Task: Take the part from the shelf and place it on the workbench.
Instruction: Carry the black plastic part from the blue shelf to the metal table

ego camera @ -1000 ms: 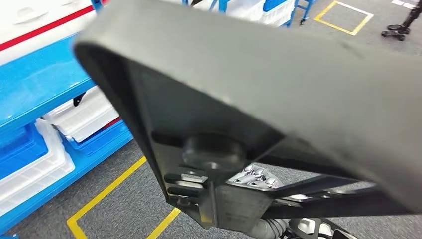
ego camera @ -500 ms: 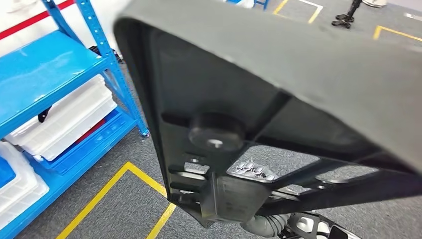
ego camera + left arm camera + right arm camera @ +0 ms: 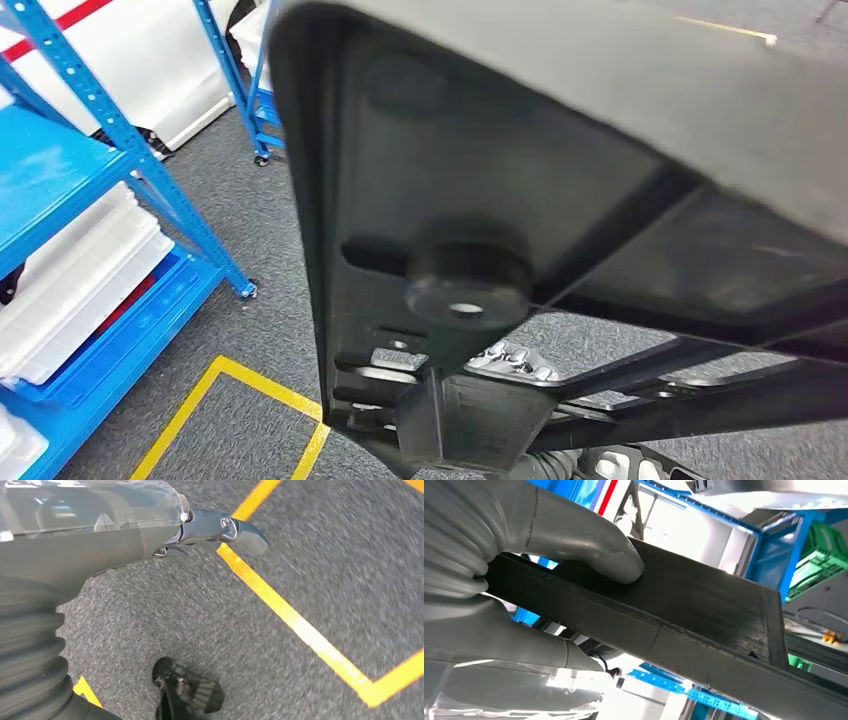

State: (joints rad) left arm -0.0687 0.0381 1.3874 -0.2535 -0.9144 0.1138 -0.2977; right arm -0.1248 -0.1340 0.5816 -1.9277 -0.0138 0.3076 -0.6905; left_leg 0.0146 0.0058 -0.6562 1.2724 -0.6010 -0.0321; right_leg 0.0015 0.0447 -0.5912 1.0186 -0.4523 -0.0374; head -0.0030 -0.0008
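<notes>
Large black part (image 3: pixel 560 200) held up close to the head camera, ribbed underside and round boss facing it, above grey carpet floor (image 3: pixel 250 260). Right hand (image 3: pixel 524 580) grips its edge, thumb pressed on the flat face. Left hand (image 3: pixel 150 530) hangs over the floor by a yellow line (image 3: pixel 300 625), holding nothing; finger spread unclear. Blue shelf (image 3: pixel 90 190) with white bins to the left.

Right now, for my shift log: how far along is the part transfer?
Picked: the black part is off the blue shelf, gripped by the right robot hand. The left robot hand hangs free over the floor. Left: placing it on the workbench.
</notes>
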